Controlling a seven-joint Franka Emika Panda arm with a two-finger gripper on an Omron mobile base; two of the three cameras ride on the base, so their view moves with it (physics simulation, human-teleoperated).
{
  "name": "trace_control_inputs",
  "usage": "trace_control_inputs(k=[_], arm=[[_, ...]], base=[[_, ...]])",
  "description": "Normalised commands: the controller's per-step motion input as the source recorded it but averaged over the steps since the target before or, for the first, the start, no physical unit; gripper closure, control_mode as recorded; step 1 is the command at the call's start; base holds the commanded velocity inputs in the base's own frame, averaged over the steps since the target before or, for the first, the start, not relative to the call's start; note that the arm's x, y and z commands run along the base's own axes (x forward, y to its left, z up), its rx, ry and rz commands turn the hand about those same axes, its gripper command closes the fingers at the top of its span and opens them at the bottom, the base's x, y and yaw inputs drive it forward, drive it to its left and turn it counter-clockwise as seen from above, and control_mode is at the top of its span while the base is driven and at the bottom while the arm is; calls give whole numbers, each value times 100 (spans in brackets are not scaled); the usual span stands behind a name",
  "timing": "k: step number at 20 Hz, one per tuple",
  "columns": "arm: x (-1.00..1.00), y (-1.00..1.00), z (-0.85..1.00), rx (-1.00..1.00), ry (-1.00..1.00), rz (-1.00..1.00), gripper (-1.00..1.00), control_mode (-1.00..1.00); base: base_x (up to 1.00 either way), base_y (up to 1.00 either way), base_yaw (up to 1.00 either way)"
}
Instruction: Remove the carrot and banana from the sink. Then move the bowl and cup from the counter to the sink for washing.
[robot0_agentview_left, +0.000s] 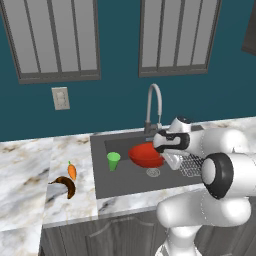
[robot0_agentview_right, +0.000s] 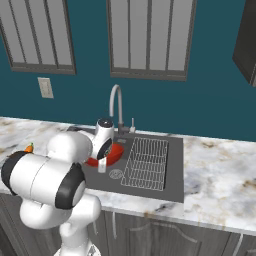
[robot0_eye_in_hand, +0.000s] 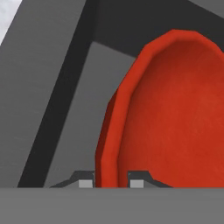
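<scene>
I have the two-finger gripper (robot0_eye_in_hand: 111, 183) closed down on the rim of the wide, shallow bright red bowl (robot0_agentview_left: 146, 154), one fingertip on each side of its wall. The bowl is tilted and held above the floor of the dark grey rectangular sink (robot0_agentview_left: 125, 182), close to the round drain (robot0_agentview_left: 153, 172). The small bright green tapered cup (robot0_agentview_left: 113, 161) stands in the sink's left part. On the white-grey marble counter (robot0_agentview_left: 25, 170) left of the sink, the tiny orange carrot (robot0_agentview_left: 72, 171) lies just beyond the curved dark brown banana (robot0_agentview_left: 64, 185).

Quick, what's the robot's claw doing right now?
Claw: closed on the rim of the red bowl, holding it over the sink.
</scene>
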Motion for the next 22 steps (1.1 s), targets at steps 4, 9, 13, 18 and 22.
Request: trace_control_inputs(k=[4,9,13,18,22], arm=[[19,-1,-15,0,0,0,100,-100],[16,-2,-14,0,0,0,100,-100],[13,-2,-12,0,0,1,100,-100],[10,-1,-12,0,0,1,100,-100],[7,0,-13,0,0,2,100,-100]], base=[[0,0,0],[0,0,0],[0,0,0],[0,0,0],[0,0,0]])
